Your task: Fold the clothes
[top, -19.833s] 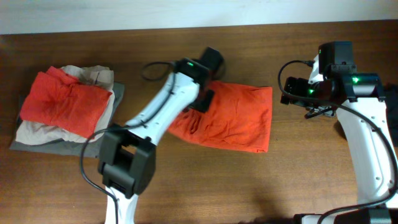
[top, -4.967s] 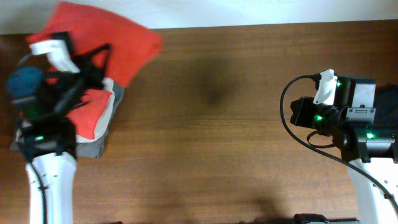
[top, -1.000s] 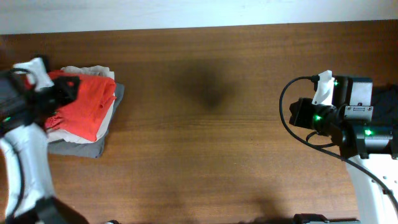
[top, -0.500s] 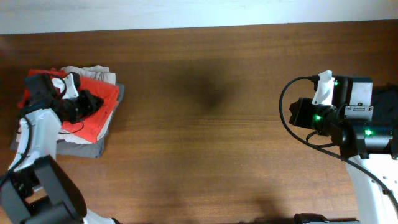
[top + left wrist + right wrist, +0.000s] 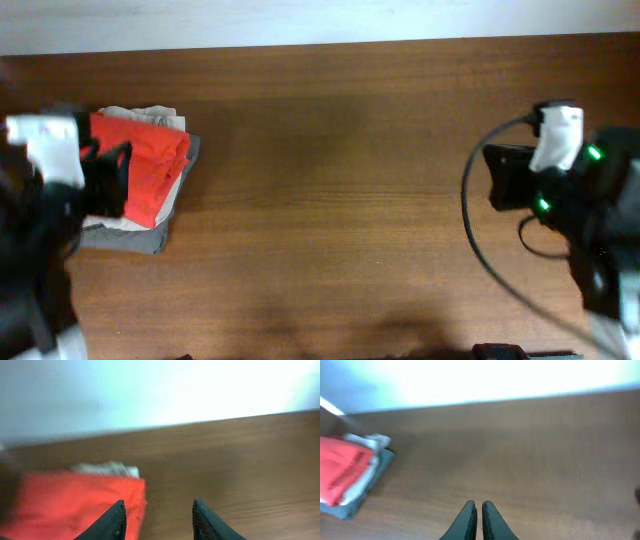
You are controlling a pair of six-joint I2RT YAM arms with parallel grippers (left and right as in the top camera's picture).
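The clothes lie stacked at the table's left end. A folded orange-red T-shirt (image 5: 145,165) is on top, over a beige garment (image 5: 140,113) and a grey one (image 5: 130,238). My left gripper (image 5: 159,517) hovers at the shirt's right edge, open, with nothing between its fingers. One finger (image 5: 116,520) shows over the red cloth (image 5: 70,505); the other is over bare wood. The left arm (image 5: 45,190) is blurred beside the stack. My right gripper (image 5: 479,512) is far off at the right, shut and empty above the wood, with the stack (image 5: 345,475) distant at its left.
The brown wooden table (image 5: 340,200) stretches between the two arms. A pale wall runs along its far edge (image 5: 320,40). The right arm's black cable (image 5: 475,240) loops over the table's right part.
The left gripper has let go of the orange-red shirt, its jaws have opened, and the arm has drawn back from the stack. The right arm has moved a little and is blurred.
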